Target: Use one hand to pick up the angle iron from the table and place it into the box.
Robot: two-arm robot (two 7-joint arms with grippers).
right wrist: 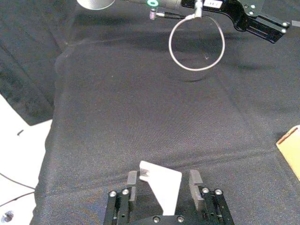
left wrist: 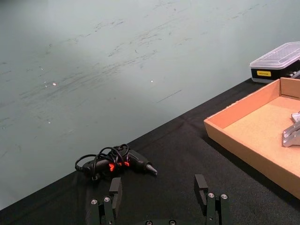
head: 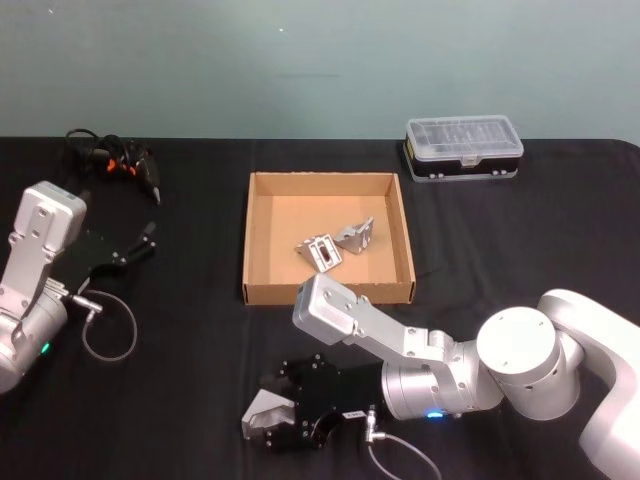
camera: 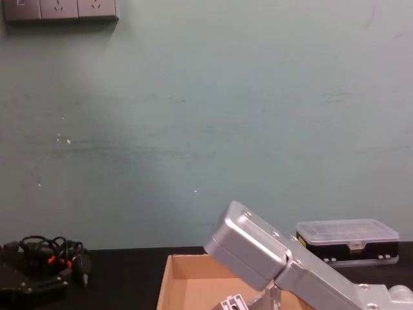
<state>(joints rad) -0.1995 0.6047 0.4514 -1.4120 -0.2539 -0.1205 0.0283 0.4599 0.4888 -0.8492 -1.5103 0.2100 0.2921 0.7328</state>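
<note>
An angle iron, a silver bracket, sits on the black table near its front edge. My right gripper is down around it. In the right wrist view the angle iron lies between the fingers, and a narrow gap shows at one side. The gripper is open. The tan cardboard box lies behind it at mid-table and holds two more angle irons. My left gripper is parked open at the left, with nothing between its fingers.
A black case with a clear lid stands at the back right. A black and orange tool with a coiled cable lies at the back left. A wire loop hangs off the left arm.
</note>
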